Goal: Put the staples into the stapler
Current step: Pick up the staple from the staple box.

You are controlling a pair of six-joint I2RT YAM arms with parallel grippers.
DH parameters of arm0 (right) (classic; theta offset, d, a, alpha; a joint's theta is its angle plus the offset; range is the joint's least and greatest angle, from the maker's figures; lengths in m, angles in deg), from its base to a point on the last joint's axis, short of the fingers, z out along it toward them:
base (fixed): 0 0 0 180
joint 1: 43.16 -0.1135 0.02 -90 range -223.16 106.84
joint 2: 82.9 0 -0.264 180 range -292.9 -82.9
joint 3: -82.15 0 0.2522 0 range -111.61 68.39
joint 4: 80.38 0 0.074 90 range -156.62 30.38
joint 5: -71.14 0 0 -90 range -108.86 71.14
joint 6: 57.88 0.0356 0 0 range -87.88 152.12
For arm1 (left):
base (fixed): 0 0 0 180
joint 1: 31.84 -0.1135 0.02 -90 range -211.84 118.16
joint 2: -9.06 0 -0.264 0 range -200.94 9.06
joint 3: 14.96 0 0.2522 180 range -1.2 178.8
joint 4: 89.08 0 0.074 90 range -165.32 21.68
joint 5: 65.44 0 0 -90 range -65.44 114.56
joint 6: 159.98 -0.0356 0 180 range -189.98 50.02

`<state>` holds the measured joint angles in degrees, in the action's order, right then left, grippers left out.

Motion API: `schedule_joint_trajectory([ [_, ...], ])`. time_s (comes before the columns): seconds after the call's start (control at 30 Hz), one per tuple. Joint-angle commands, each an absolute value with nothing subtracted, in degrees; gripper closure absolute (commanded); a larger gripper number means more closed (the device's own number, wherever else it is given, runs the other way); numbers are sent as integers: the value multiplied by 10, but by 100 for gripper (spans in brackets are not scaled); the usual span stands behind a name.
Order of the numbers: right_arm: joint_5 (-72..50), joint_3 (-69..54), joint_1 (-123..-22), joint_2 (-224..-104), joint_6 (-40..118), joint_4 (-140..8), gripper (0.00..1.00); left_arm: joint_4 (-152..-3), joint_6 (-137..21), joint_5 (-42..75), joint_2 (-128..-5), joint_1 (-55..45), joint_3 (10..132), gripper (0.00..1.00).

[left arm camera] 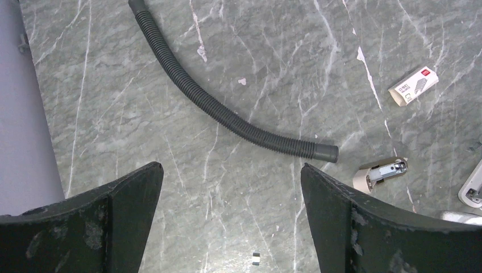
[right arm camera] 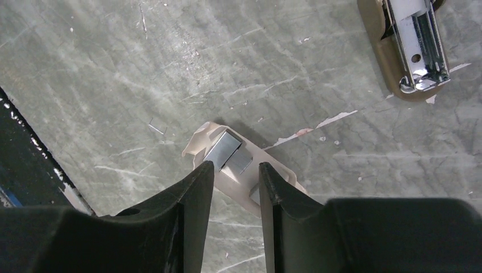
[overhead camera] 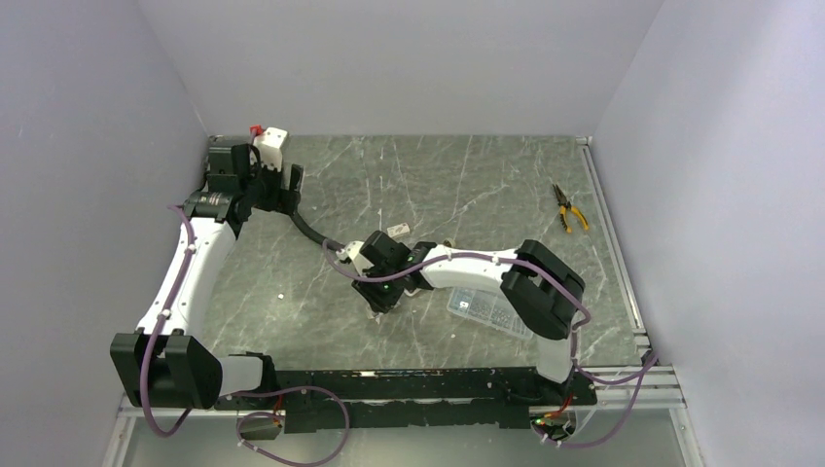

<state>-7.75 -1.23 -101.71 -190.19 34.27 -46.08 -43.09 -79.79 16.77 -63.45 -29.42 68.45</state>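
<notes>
A marbled table (overhead camera: 467, 185) between white walls is seen from above, with the left gripper (overhead camera: 290, 185) at its far left corner and the right gripper (overhead camera: 379, 304) near its middle. In the left wrist view the left jaws are spread wide and empty. The stapler (left arm camera: 379, 173) lies opened near the table's middle, beside a black hose (left arm camera: 227, 114). In the right wrist view the right jaws stand close around the staples (right arm camera: 223, 149). These are not yet clamped.

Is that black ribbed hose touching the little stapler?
Apart. The left wrist view shows a strip of bare table between the hose and the stapler.
</notes>
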Motion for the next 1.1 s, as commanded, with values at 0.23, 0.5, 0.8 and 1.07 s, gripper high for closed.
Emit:
schedule_joint_trajectory([
  [0.23, -104, -42, -1017, -1919, 346, -455, 64, -432, -788, 157, -620, -297, 688, 4],
  [0.5, -101, -39, -1021, -1924, 347, -453, 66, -434, -785, 155, -620, -298, 685, 4],
  [0.8, -110, -40, -1030, -1928, 338, -449, 65, -435, -788, 156, -620, -298, 681, 4],
  [1.07, -88, -35, -1029, -1924, 286, -461, 59, -437, -789, 154, -620, -298, 678, 4],
])
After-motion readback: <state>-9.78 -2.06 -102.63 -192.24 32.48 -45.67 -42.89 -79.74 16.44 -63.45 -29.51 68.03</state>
